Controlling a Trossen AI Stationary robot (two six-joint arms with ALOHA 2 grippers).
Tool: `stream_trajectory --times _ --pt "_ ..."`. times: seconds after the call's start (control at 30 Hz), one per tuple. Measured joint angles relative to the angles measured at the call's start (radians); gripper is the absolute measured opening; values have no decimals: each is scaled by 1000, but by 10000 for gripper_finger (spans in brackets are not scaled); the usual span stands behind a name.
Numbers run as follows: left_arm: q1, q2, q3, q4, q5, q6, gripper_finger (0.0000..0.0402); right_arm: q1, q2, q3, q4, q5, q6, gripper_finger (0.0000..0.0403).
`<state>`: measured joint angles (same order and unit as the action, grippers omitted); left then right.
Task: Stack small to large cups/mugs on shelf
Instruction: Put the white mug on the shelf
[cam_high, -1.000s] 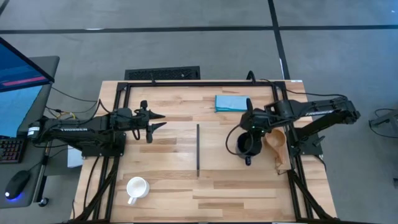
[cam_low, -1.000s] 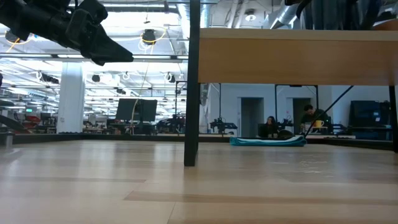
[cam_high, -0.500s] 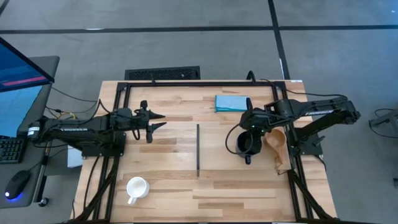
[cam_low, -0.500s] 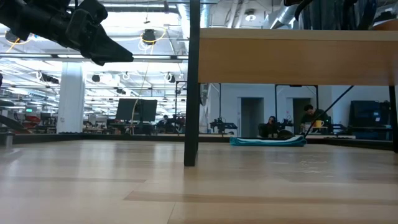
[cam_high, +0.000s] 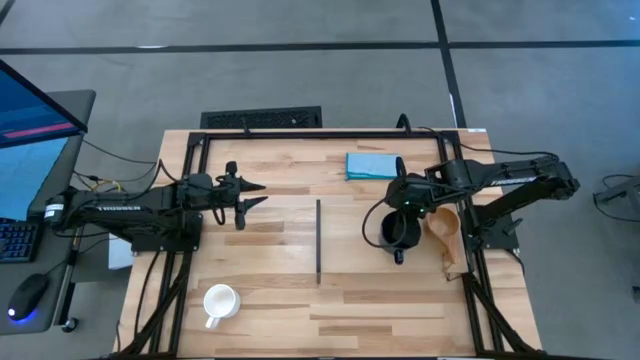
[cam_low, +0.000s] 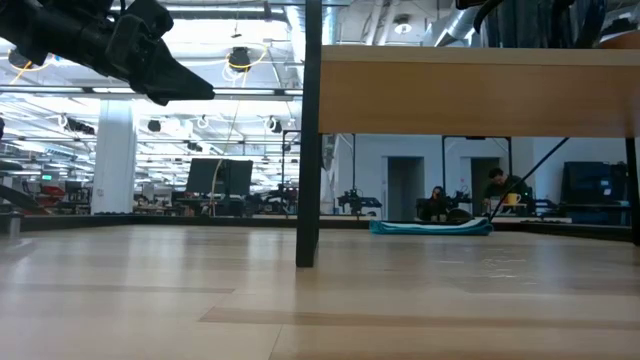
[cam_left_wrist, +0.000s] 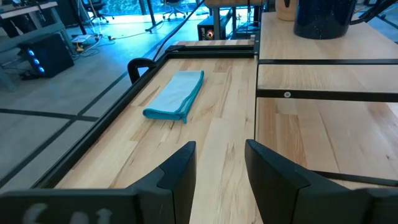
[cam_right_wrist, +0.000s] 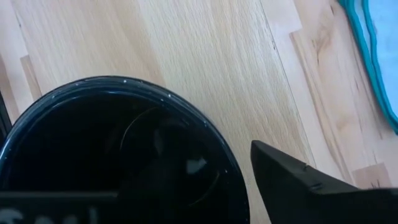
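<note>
A glossy black mug (cam_high: 398, 234) stands upright on the pale-wood shelf (cam_high: 350, 255), a raised plank (cam_low: 480, 95) with a black strip along its edge. My right gripper (cam_high: 399, 215) hangs over the mug, open. One finger is inside the mug and the other (cam_right_wrist: 298, 177) outside its rim (cam_right_wrist: 186, 106). The tan wooden cup (cam_high: 443, 228) stands beside the mug on the right. A white mug (cam_high: 220, 300) sits upright on the table near the front left. My left gripper (cam_high: 255, 196) waits open at the left, holding nothing. My right gripper comes down from above with its fingers on either side of the black mug's wall near the rim (cam_right_wrist: 239, 180). I cannot tell whether either finger touches the wall. The mug rests with its base on the shelf.
A folded blue cloth (cam_high: 372, 165) lies flat at the table's far side, behind the shelf. A black post (cam_low: 308, 130) carries the shelf's left edge. A black frame (cam_high: 330, 133) borders the table. Bare wood lies between the left gripper and the shelf.
</note>
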<state>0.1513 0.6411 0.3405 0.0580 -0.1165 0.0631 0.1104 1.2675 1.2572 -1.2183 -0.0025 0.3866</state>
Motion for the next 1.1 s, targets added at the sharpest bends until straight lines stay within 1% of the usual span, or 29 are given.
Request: stream_trajectory --times 0.13,0.33,0.57,0.77,0.83,0.9,1.0,1.1 --pt "0 0 0 0 0 0 130 0 0 0 -4 0 -3 209" --pt "0 0 0 0 0 0 130 0 0 15 -51 0 -3 215" --pt "0 0 0 0 0 -5 130 0 0 141 -76 1 -37 212" --pt "0 0 0 0 0 -6 130 0 0 288 -175 10 -79 213" --pt "0 0 0 -1 0 -6 130 0 0 336 -217 39 -81 212" --pt "0 0 0 -1 0 -6 130 0 -1 379 -254 94 -84 211" --pt "0 0 0 -1 0 -7 130 0 -5 421 -279 212 -124 210" --pt "0 0 0 -1 0 -7 130 0 -40 432 -250 322 -201 210"
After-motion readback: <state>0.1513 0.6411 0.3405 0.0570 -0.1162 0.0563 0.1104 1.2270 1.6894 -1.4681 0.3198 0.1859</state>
